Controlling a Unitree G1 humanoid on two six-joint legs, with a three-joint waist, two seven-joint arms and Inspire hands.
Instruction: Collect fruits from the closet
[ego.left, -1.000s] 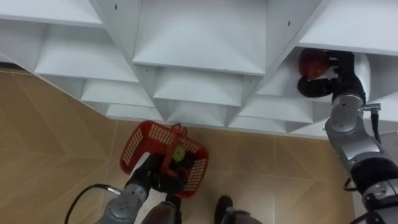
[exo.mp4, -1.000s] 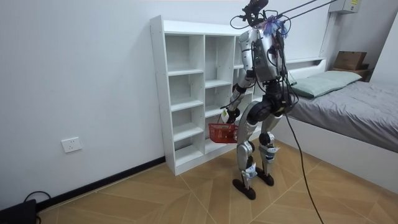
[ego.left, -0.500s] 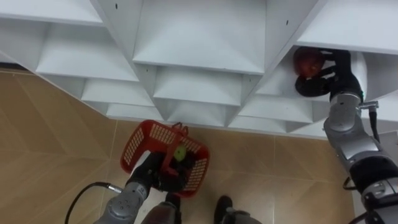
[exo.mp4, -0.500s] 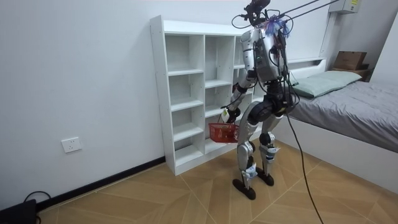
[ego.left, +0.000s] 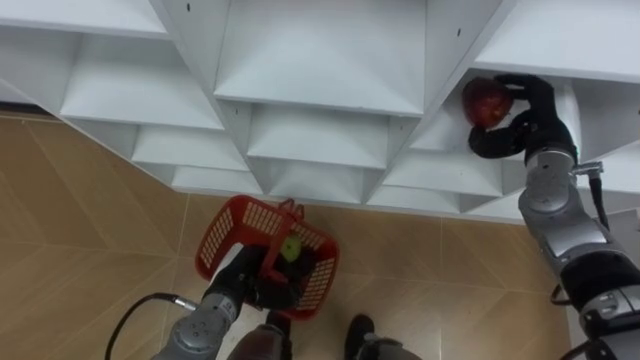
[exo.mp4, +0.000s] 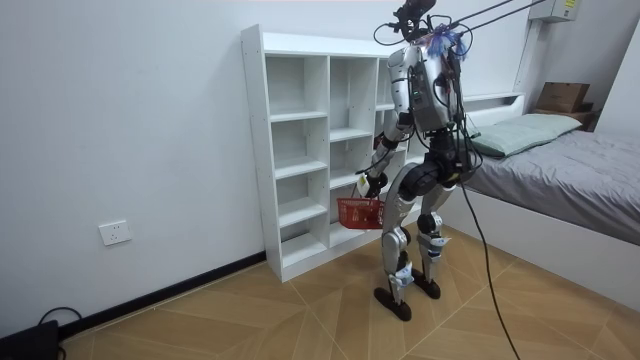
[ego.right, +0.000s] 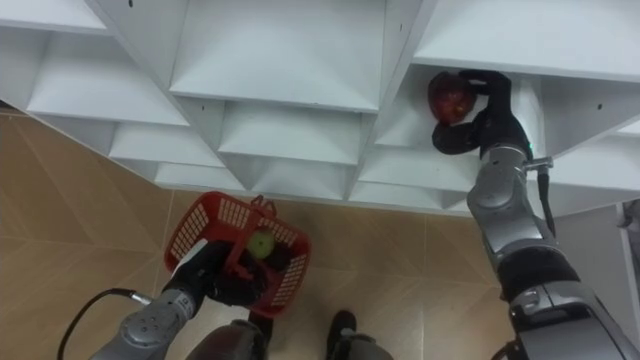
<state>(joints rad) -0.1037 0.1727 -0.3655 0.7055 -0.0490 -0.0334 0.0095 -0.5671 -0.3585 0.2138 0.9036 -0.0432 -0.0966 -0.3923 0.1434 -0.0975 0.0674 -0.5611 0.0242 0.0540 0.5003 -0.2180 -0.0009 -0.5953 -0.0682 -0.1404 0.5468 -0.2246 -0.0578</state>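
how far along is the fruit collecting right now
Done: one green fruit lies in the red basket, which the left robot hand carries by its handle. In hand: the right robot hand is curled round a red fruit at a shelf of the white closet. Left: bring that fruit down and drop it in the basket.

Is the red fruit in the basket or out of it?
Out: the right hand holds the red fruit at the closet shelf, apart from the basket.
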